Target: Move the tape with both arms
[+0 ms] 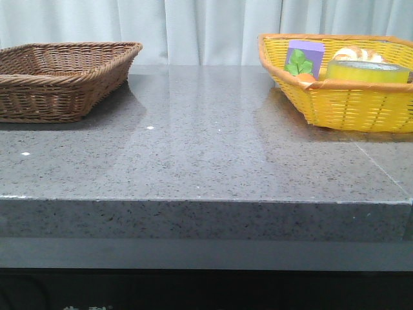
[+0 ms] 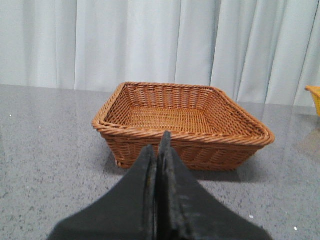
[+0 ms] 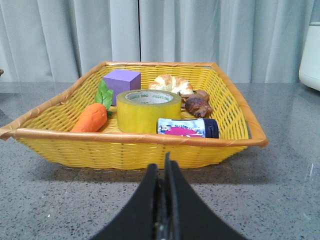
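Note:
The tape, a wide yellow roll with a white green-printed core, lies flat in the middle of the yellow basket. In the front view the tape shows above the yellow basket's front wall at the right. My right gripper is shut and empty, just in front of that basket and apart from it. My left gripper is shut and empty, facing the brown wicker basket. Neither arm appears in the front view.
In the yellow basket lie a toy carrot, a purple block, a croissant, a brown pastry and a small dark-capped bottle. The brown basket stands empty at the back left. The grey stone table ends near front.

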Robot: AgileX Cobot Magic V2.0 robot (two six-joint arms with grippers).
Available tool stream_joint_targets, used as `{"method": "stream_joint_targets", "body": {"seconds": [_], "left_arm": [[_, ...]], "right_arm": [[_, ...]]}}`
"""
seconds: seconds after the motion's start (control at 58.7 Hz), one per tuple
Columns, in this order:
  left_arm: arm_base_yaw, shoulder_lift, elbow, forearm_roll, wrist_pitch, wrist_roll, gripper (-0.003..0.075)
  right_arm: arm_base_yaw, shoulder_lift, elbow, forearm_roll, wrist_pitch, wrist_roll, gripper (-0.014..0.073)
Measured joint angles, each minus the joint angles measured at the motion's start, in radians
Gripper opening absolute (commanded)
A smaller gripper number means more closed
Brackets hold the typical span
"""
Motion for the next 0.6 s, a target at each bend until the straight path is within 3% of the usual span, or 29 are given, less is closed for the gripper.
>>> {"method": "stream_joint_targets", "body": {"seconds": [0.239,0.597], "left_arm": [[0.0,0.0,-0.04,0.0,-0.001,0.0,-0.002],[0.0,0.093,-0.41,0.0,0.188,0.0,-0.002]], "right_arm": [[0.0,0.0,-0.03,0.008,0.036,0.0,-0.0116],[0.0,0.004,-0.37,0.011,0.254,-0.002,-0.0116]]}}
